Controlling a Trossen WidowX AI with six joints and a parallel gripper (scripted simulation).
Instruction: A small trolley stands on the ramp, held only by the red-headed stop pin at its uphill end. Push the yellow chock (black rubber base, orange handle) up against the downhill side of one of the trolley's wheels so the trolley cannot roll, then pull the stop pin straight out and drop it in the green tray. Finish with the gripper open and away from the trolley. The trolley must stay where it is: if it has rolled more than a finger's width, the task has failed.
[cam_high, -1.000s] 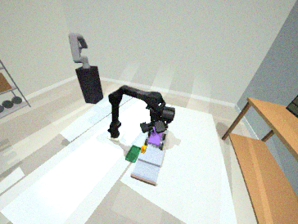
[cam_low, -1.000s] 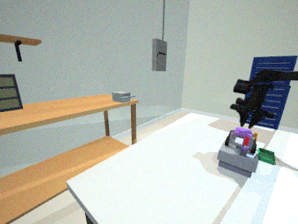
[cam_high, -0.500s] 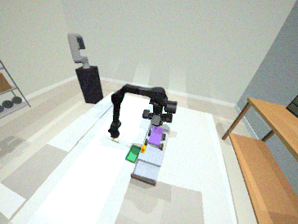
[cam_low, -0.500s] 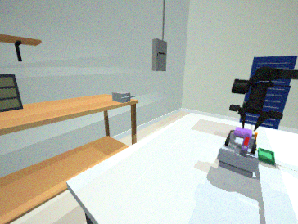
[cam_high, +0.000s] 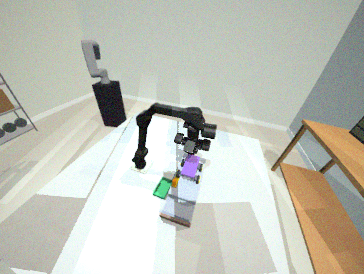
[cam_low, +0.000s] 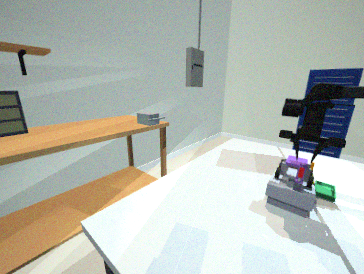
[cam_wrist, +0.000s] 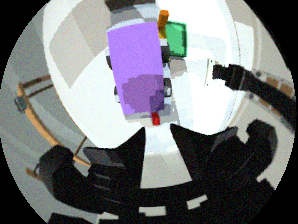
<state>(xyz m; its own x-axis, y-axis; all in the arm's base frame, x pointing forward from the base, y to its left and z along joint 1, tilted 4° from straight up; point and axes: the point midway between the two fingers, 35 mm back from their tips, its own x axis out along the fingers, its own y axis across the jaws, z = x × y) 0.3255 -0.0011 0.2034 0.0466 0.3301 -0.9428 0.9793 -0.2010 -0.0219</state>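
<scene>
The purple trolley (cam_high: 191, 166) (cam_low: 297, 160) (cam_wrist: 135, 60) stands on the grey ramp (cam_high: 181, 194) (cam_low: 287, 192). The red-headed stop pin (cam_low: 301, 173) (cam_wrist: 155, 119) is at the trolley's uphill end. The chock's orange handle (cam_high: 175, 182) (cam_low: 312, 165) (cam_wrist: 163, 19) shows by the downhill wheel on the tray side; its base is mostly hidden, and I cannot tell whether it touches the wheel. The green tray (cam_high: 162, 188) (cam_low: 326, 192) (cam_wrist: 177, 39) lies beside the ramp. My gripper (cam_low: 305, 159) (cam_wrist: 157, 127) points down, partly open and empty, with its fingertips apart just above and behind the pin's head.
The arm's base (cam_high: 140, 159) (cam_wrist: 231, 76) stands on the white table on the tray's side of the ramp. The trolley's top and wheels are close to the fingers. A wooden bench (cam_high: 320, 215) (cam_low: 75, 135) stands off beyond the table.
</scene>
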